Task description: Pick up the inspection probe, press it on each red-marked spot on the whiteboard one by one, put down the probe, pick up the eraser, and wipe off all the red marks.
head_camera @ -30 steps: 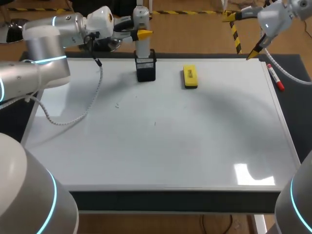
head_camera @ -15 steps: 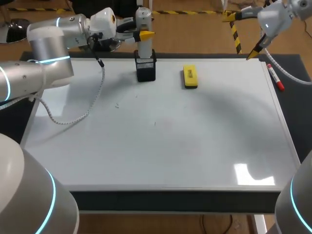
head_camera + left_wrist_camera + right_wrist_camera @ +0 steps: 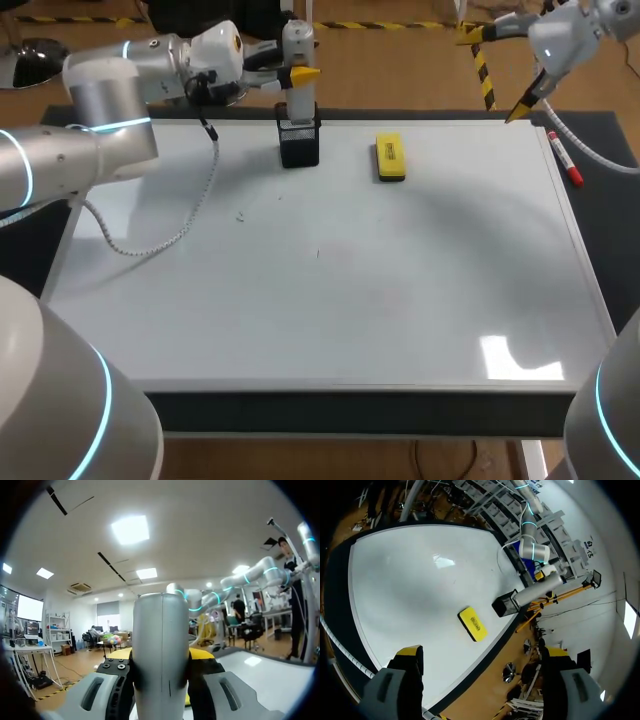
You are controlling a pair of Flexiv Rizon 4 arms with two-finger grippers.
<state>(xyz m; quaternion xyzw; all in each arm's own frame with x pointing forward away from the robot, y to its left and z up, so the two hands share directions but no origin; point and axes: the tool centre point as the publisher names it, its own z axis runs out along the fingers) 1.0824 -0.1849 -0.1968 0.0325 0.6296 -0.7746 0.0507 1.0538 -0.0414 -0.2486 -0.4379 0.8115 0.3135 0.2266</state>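
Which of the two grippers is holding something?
The left gripper, shut on the probe in the black holder; the right gripper is open and empty.

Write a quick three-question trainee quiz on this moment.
1. True or false: the left end effector is shut on the probe.
2. Fill in: the right end effector is ___ (open/shut).
3. Where is the eraser?
A) inside the black holder
B) flat on the whiteboard, beside the holder
C) in the right end effector

Key: 1 true; 2 open; 3 B.
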